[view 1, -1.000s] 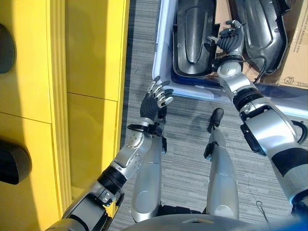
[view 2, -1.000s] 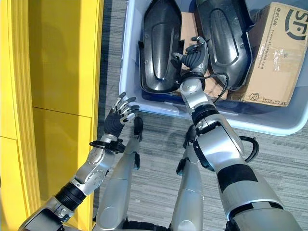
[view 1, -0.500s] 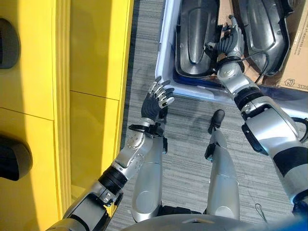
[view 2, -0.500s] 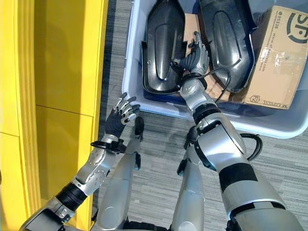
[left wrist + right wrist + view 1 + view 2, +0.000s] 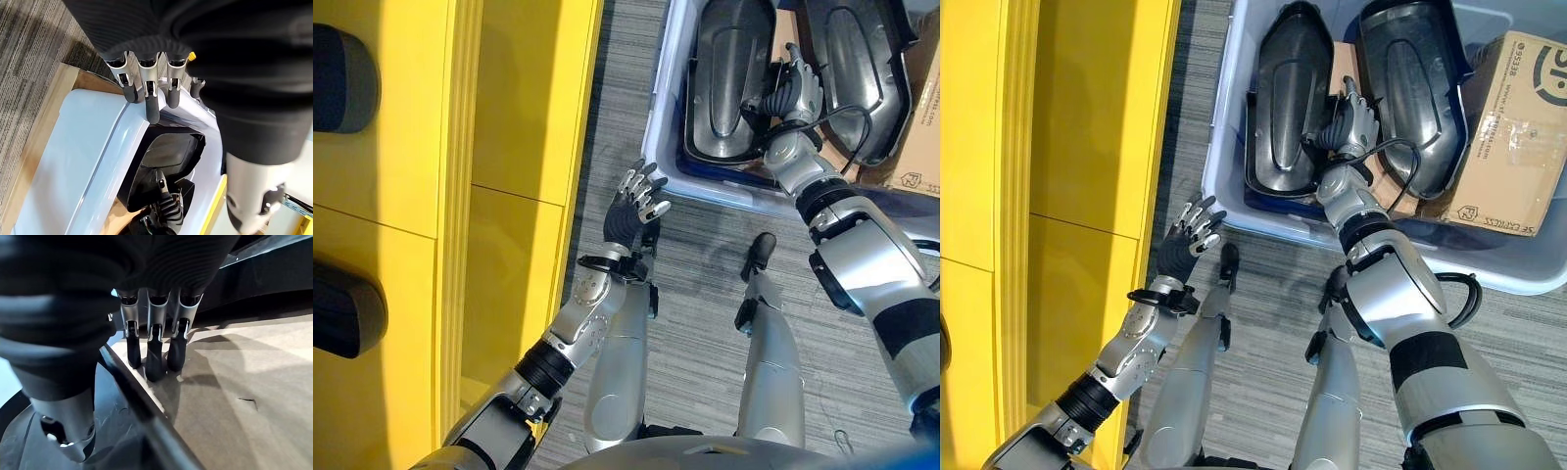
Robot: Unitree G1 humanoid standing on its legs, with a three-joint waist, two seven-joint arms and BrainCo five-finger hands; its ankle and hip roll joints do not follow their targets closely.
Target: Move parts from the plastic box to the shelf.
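The pale plastic box [image 5: 1226, 186] stands on the floor at the upper right and holds two long black moulded parts, a left one [image 5: 1283, 98] and a right one [image 5: 1420, 88]. My right hand [image 5: 1349, 117] is down in the gap between them, open. Its straight fingers [image 5: 154, 357] point at the brown cardboard [image 5: 234, 377] on the box bottom, and its thumb [image 5: 68, 431] lies over the left part's edge [image 5: 122, 431]. Outside the box's near left corner my left hand [image 5: 634, 206] hovers open above the carpet, fingers [image 5: 146, 93] towards the box rim [image 5: 98, 142].
The yellow shelf [image 5: 509, 117] runs along the left, with two dark parts [image 5: 342, 64] [image 5: 347, 313] lying on it. A cardboard carton [image 5: 1513, 137] sits in the box's right end. Grey carpet [image 5: 705, 255] lies between shelf and box.
The camera has shifted, so the whole scene sits further right. My right hand has turned between the two parts. The left hand has hardly moved.
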